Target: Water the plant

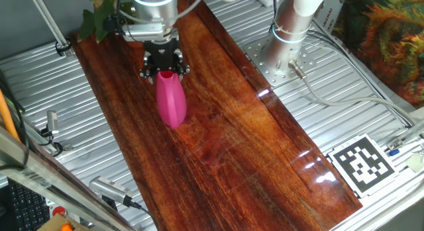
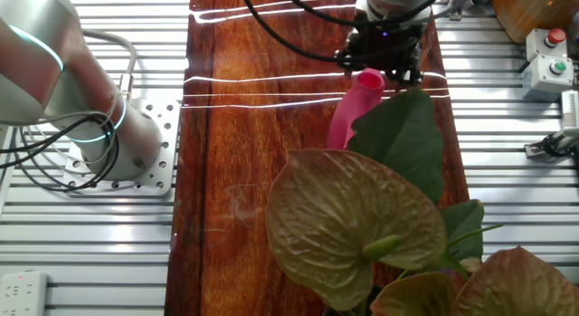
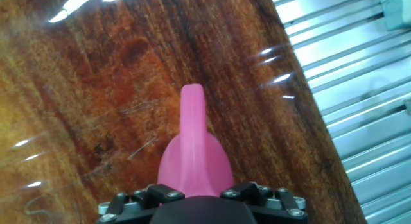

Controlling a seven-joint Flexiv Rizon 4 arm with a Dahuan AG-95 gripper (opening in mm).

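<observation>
Hand view, jaws hidden behind pink watering can [image 3: 192, 156], plant [image 2: 362, 221] cropped

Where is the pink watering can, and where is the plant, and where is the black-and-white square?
pink watering can [image 1: 171, 102]: one fixed view, on its body.
plant [image 1: 98, 18]: one fixed view, on a dark leaf.
black-and-white square [image 1: 362, 163]: one fixed view, on its patterned middle.

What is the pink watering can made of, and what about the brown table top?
The pink watering can looks like smooth matte plastic: one even color, soft rounded shape. The brown table top looks like varnished wood: streaky grain under a glossy coat that mirrors the lights.
</observation>
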